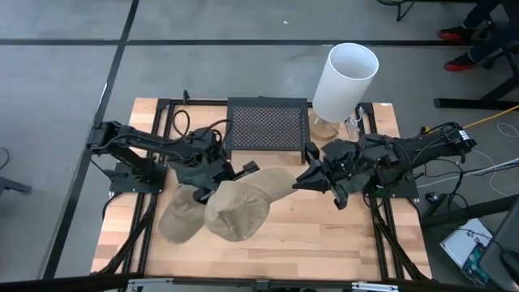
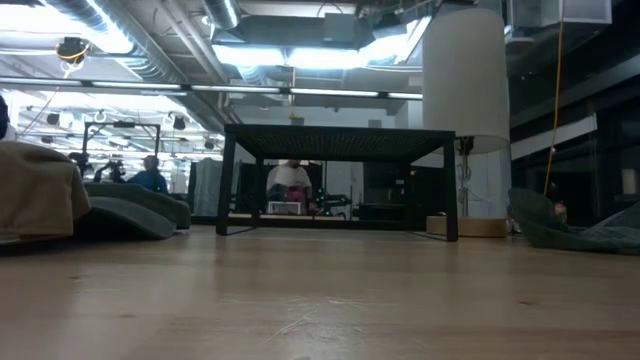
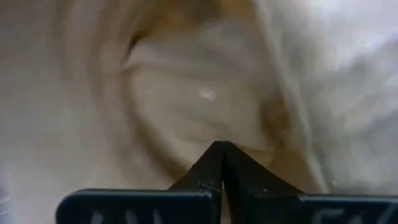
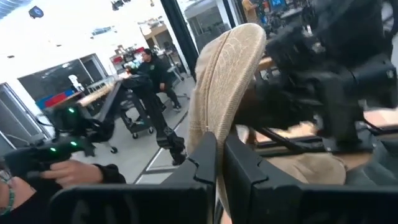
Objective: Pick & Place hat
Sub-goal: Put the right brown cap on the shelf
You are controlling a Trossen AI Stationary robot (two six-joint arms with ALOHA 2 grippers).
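Observation:
One tan hat lies on the wooden table at the near left (image 1: 180,217); another is held up above the table, and its brim (image 1: 276,183) reaches toward the right arm. My left gripper (image 1: 204,191) is at the raised hat with its fingers shut in tan cloth (image 3: 186,106). My right gripper (image 1: 305,180) is shut on the brim (image 4: 227,74), which rises between its fingers. In the low view a tan hat (image 2: 35,195) shows at the left edge. My left gripper has its shut fingertips (image 3: 219,152) in the tan hat's cloth (image 3: 205,124), coming level from the table's left. Creases run in toward the tips. The pinched spot is hidden by the fingers; one layer or a fold, I cannot tell. My right gripper pinches the hat's brim at its edge (image 4: 214,134) between the two fingers (image 4: 199,162), coming level from the table's right. The brim stands on edge between them, and the crown (image 1: 238,212) is held up off the table.
A black mesh rack (image 1: 268,126) stands at the far middle of the table, and a white lamp shade (image 1: 345,79) on a wooden base at the far right. A dark soft shape (image 1: 190,173) lies under the left arm. Bare wood (image 1: 324,235) lies at the near right. People show in the room behind.

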